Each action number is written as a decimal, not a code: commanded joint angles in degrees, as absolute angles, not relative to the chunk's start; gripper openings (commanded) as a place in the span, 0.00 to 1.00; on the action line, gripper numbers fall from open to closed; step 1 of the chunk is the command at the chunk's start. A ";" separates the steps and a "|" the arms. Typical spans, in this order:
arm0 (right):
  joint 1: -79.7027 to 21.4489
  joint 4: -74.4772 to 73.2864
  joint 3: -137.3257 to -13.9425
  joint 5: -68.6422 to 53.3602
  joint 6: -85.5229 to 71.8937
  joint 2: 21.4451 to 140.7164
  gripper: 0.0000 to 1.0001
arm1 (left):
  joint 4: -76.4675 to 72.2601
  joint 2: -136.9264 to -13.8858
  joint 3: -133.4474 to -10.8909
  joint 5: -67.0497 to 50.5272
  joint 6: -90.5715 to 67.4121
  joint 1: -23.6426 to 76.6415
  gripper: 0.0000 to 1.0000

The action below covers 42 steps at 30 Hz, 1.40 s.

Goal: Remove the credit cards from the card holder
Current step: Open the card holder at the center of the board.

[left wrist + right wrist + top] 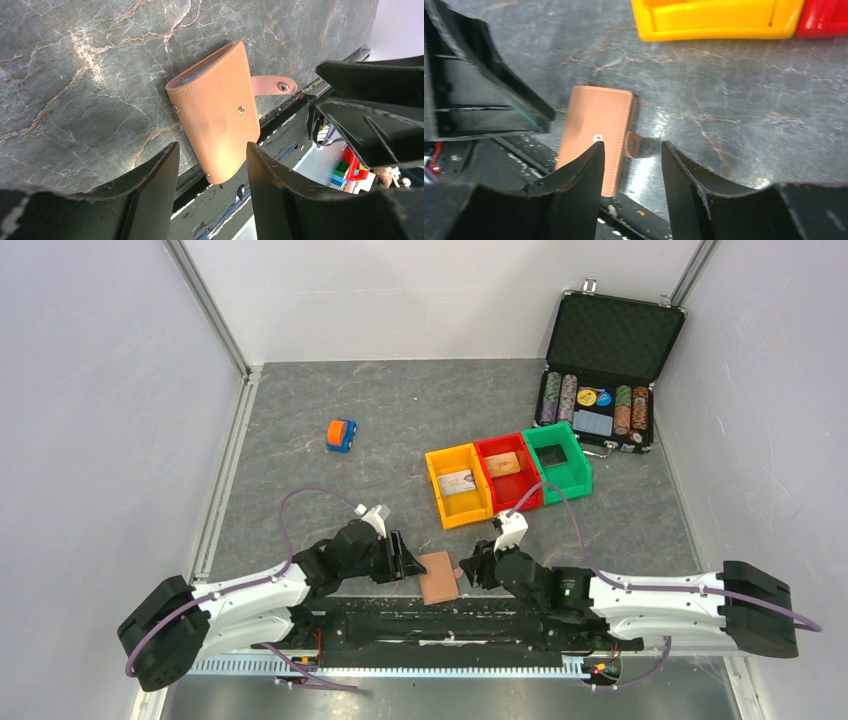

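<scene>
Left end effector (410, 562) and right end effector (466, 572), both part-open and empty, flank the closed card holder (438, 578) at the near edge of the surface (380, 480)

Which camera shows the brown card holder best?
The left wrist view: the card holder lies folded mid-frame, its stitching, snap stud and strap tab plain. The right wrist view shows it blurred, partly behind the right gripper. The top view shows only a small brown rectangle.
</scene>
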State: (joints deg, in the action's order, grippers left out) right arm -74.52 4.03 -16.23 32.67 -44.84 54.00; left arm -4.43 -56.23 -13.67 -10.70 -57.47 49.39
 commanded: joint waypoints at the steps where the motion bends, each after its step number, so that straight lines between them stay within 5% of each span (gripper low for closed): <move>1: -74.71 4.43 -20.33 29.44 -45.34 53.14 0.48 | -7.29 -57.40 -15.07 -11.56 -56.33 49.66 0.59; 9: -74.75 15.54 -21.52 18.63 -44.11 61.12 0.40 | -8.69 -58.91 -14.86 -11.97 -56.52 49.66 0.57; 16: -74.54 18.57 -21.39 19.43 -45.05 68.03 0.43 | -9.27 -59.01 -14.33 -11.82 -56.68 49.65 0.56; 28: -70.16 23.06 -14.31 15.23 -47.22 68.34 0.47 | -10.76 -62.41 -15.18 -11.99 -56.34 49.70 0.52; 42: -66.67 35.17 -9.82 6.99 -48.79 70.52 0.38 | -13.63 -66.41 -16.35 -13.22 -56.73 49.92 0.41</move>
State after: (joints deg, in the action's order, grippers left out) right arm -67.77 29.10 -10.15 9.80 -47.90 69.47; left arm -10.26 -65.54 -14.52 -12.34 -57.47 49.39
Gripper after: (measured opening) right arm 0.385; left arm 0.417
